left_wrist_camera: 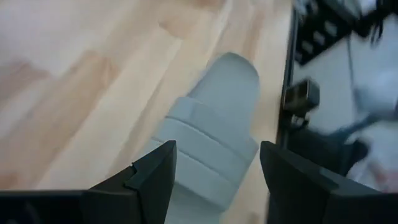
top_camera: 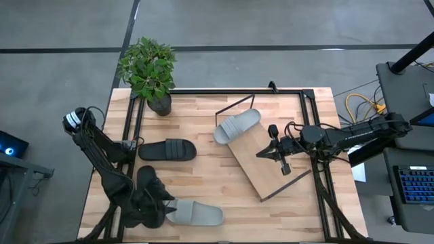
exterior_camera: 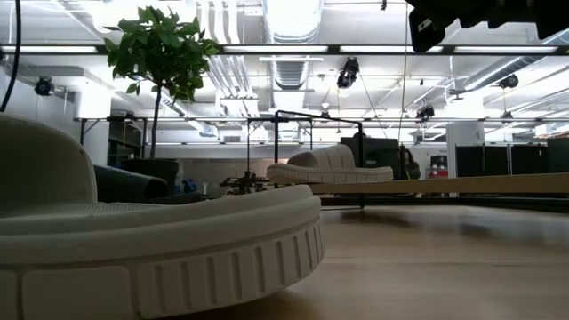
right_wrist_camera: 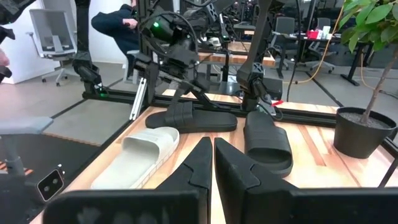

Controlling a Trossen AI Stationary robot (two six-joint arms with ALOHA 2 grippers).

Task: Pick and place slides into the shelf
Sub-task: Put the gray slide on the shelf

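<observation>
My left gripper (top_camera: 165, 209) sits at the near left of the table (top_camera: 203, 169), its fingers (left_wrist_camera: 152, 180) spread apart on either side of a light grey slide (top_camera: 195, 214) without closing on it. That slide lies flat close to the near edge of the table, strap between the fingers and heel pointing away along the boards. Just beyond it I see one black slide (top_camera: 150, 181) beside the left arm and another black slide (top_camera: 167, 150) farther back, with bare wood between them and the shelf (top_camera: 268, 166). My right gripper (top_camera: 283, 163) hangs over the shelf board with its fingers pressed together, empty. The second grey slide (top_camera: 237, 126) rests on the shelf's far end, and a potted plant (top_camera: 149, 71) stands at the far left corner
</observation>
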